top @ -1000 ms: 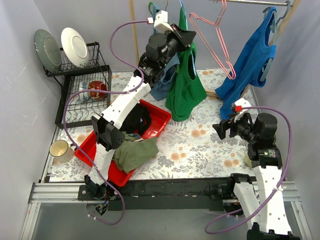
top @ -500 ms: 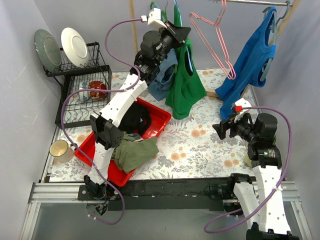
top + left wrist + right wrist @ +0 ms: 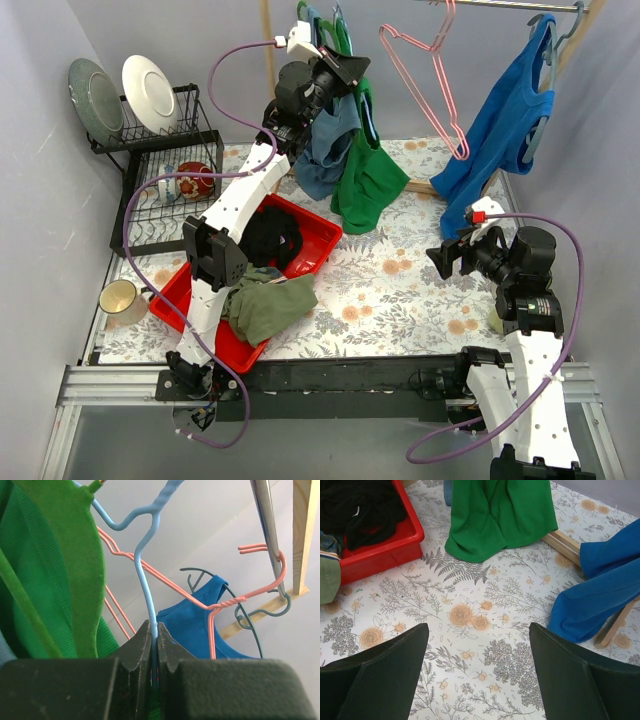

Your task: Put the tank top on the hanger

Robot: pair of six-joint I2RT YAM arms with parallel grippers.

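The emerald-green tank top [image 3: 372, 180] hangs on the light-blue hanger [image 3: 338, 22], with its hem resting near the table's far side. My left gripper [image 3: 345, 72] is raised high at the back and is shut on the wire of one of the hanger's shoulders, below the neck. The green fabric [image 3: 50, 580] fills the left of the left wrist view. My right gripper [image 3: 440, 262] is open and empty low over the flowered table at the right. In the right wrist view, the right gripper [image 3: 477, 630] faces the tank top's hem [image 3: 502, 515].
A pink hanger [image 3: 425, 75] and a royal blue top [image 3: 505, 120] hang from the rail [image 3: 520, 5]. A grey-blue garment [image 3: 325, 150] hangs beside the left arm. A red tray [image 3: 322, 238] with dark clothes, an olive garment [image 3: 265, 305], a dish rack [image 3: 165, 170] and a mug [image 3: 120, 298] are at the left.
My left gripper has lowered slightly and shifted a little left with the hanger and tank top. The top's hem is about where it was. The right arm has not moved.
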